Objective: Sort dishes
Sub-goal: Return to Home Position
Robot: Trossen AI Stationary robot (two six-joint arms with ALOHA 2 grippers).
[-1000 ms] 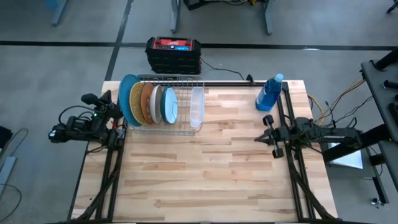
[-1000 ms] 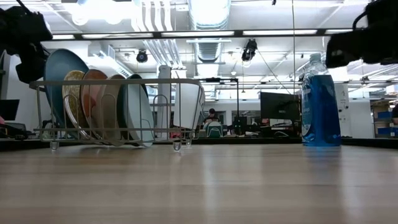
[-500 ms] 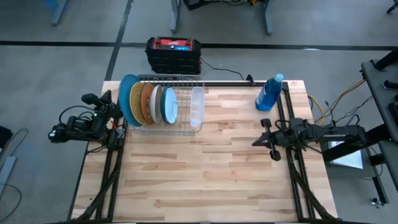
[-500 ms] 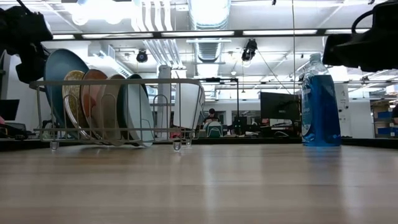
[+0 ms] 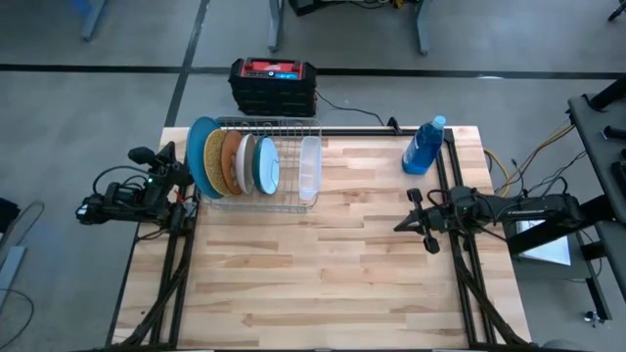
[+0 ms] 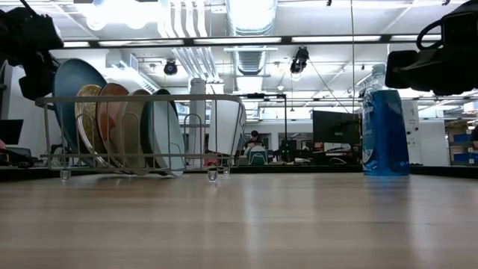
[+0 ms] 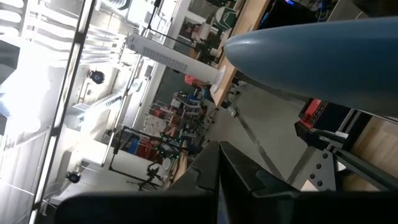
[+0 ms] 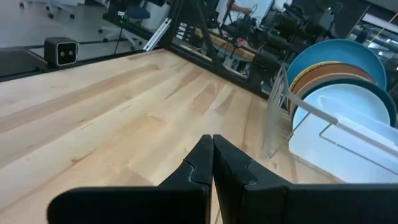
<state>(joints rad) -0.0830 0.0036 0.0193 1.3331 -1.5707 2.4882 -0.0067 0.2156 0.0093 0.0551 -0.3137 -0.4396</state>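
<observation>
Seemingly finished: right gripper (image 8: 212,139) pressed together, empty, over the right edge of the wooden table (image 5: 323,284); left gripper (image 7: 219,147) likewise at the left edge, beside the silver wire dish rack (image 5: 286,202) holding all six round flat plates (image 5: 235,161) upright, far left. Remaining: parking both arms.

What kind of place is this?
Probably a robotics lab: exposed ceiling ducts, a computer monitor behind, and a wooden table with the left arm and right arm mounted at its sides.
</observation>
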